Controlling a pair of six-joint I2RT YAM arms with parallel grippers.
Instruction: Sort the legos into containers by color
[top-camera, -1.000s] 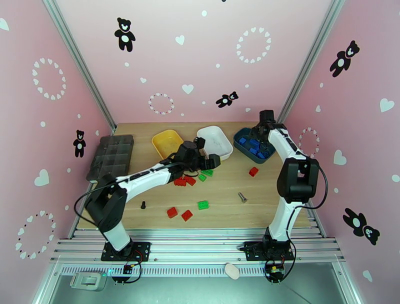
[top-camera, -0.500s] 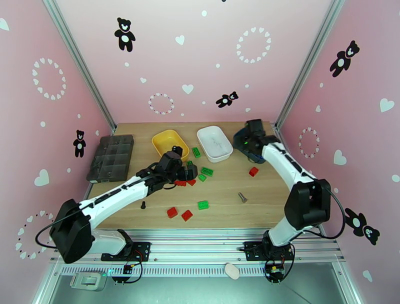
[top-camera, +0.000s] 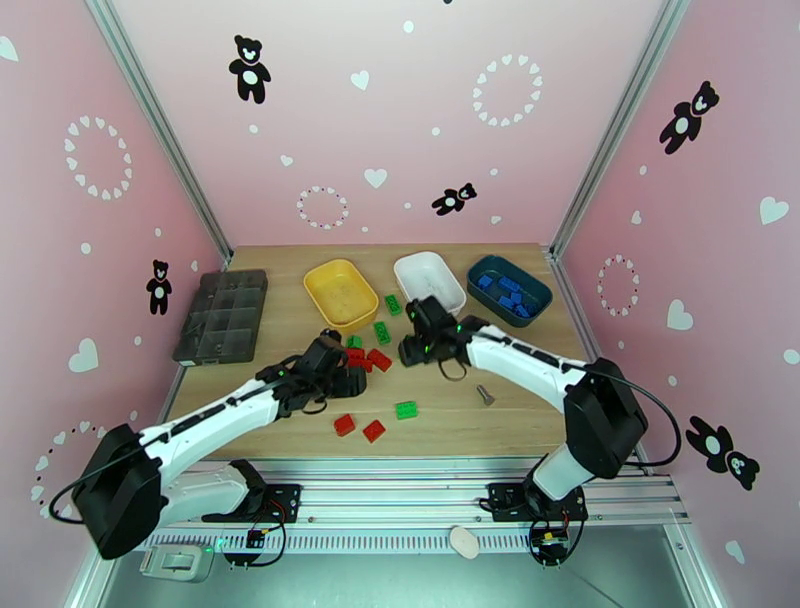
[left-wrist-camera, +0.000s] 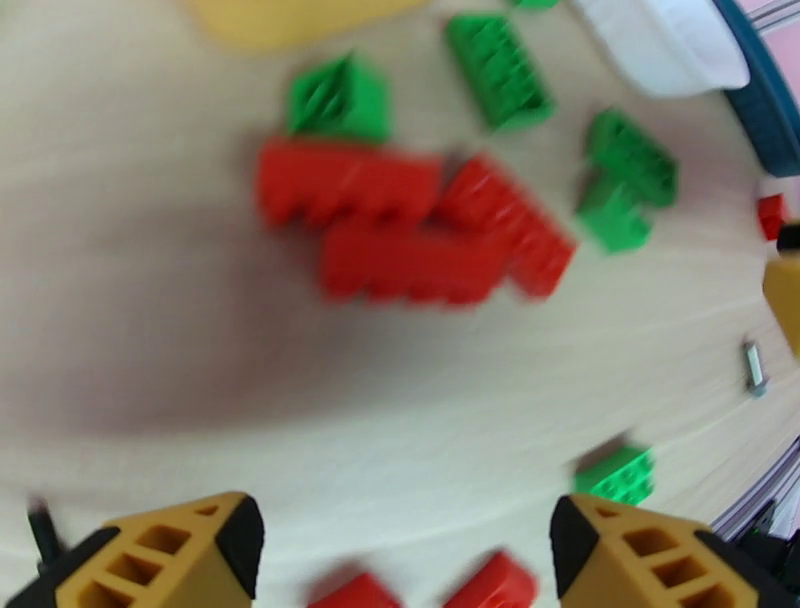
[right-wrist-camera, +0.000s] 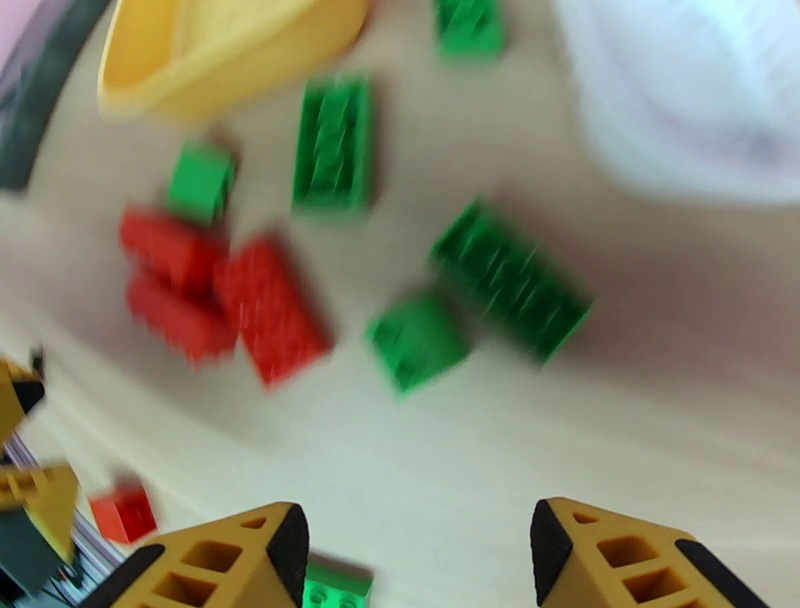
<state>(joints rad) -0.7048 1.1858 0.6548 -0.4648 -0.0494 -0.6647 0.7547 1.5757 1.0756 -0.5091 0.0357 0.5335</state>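
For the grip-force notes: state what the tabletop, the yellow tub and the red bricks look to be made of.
Tabletop: likely wood or wood-look laminate, matt; pale grain lines show.
Yellow tub: probably moulded plastic, smooth; uniform colour, rounded rim.
Red bricks: seemingly hard plastic; even saturated colour, studded tops; sheen lost to blur.

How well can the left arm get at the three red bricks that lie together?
Probably yes: the left pincer is open, the red bricks lie close ahead of it, and bare table lies between them.
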